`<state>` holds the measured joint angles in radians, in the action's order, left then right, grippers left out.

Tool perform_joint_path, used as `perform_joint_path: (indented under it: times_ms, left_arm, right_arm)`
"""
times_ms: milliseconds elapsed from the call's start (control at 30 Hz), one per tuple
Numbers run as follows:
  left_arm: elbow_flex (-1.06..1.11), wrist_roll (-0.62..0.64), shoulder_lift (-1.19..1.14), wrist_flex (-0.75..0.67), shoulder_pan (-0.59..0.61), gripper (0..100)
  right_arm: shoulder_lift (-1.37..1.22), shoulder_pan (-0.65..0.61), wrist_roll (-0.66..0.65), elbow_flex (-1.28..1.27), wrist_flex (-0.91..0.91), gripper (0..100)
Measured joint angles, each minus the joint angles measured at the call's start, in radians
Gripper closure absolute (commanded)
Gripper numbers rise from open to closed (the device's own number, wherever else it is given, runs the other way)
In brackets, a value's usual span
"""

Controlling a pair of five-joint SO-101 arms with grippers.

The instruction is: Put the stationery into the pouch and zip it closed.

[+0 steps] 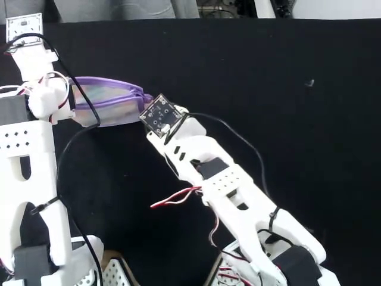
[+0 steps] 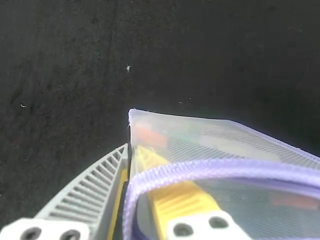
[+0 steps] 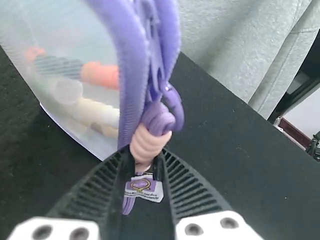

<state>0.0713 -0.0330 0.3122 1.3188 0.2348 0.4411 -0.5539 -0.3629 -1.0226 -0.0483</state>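
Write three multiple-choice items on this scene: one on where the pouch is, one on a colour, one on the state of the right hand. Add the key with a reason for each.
1. Where is the translucent mesh pouch?
A. Lying loose, untouched
B. In a person's grip
C. Held between the left hand and the right hand

2. What colour is the pouch's woven zip band?
A. Green
B. Purple
C. Red

3. What state is the right hand in?
A. Shut on the peach zip pull
B. Open, off the pouch
C. Shut on a loose pen

Key: 1 C, since each wrist view shows its own hand clamped on one end of the pouch. 2 B, since the band looks purple in every view. 3 A, since the right wrist view shows the pull pinched in that hand.
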Motion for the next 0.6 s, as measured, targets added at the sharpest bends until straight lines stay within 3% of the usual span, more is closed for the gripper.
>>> perform_joint_path:
  times_ms: [133, 333, 600]
  left_arm:
    - [-0.002, 0.000, 0.000, -0.002, -0.017, 97]
    - [-0.002, -0.002, 0.000, -0.003, -0.046, 97]
    - [-0.003, -0.002, 0.000, -0.005, -0.064, 97]
  right_arm:
    - [0.000, 0.000, 0.000, 0.000, 0.000, 96.6]
    - [0.000, 0.000, 0.049, 0.000, -0.011, 79.0]
    - [-0.009, -0.009, 0.064, -0.002, -0.153, 87.6]
